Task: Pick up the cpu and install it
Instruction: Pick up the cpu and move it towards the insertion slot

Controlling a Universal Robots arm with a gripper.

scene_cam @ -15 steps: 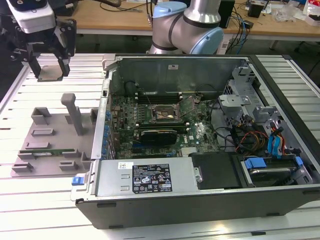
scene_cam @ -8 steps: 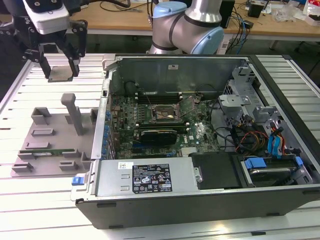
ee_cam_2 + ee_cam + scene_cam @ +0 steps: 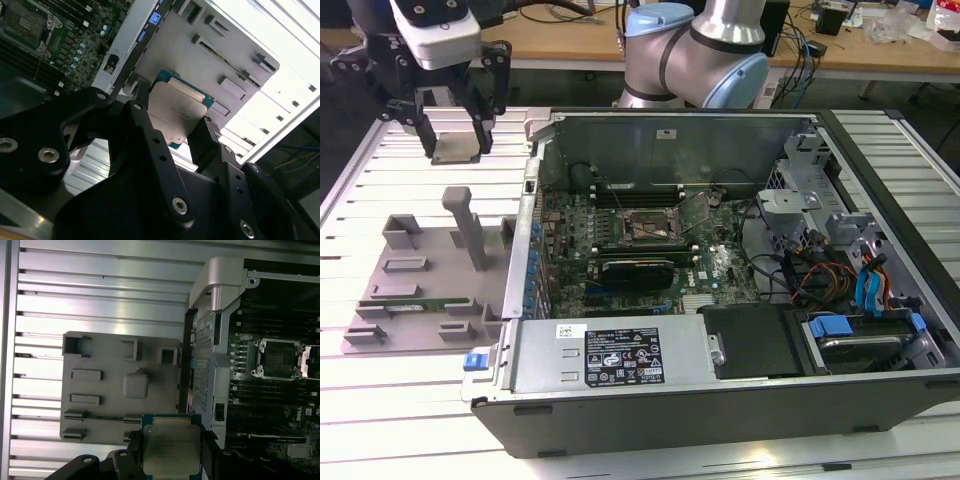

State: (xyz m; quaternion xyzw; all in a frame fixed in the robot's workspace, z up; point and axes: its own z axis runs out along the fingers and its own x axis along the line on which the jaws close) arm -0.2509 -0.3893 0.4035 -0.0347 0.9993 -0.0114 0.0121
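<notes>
The black metal-fingered tool (image 3: 455,140) is pinching the flat square cpu with a silver-grey metal lid (image 3: 171,445) by opposite edges, clear of any surface. Below the tool lies the grey plastic tray with posts (image 3: 430,235) on the slatted metal tabletop (image 3: 380,400). Pickup looks done; the carry is in hand. Seating calls for squaring the cpu over the open motherboard socket (image 3: 650,228), well apart from the tool inside the open black computer case (image 3: 620,355).

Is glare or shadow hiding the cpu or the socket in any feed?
Exterior view: the cpu, held in the gripper, and the socket are evenly lit. Second wrist view: the table is blown out white, the cpu's top reads clearly. First wrist view: table slats streak with glare; the socket sits dim but visible.
</notes>
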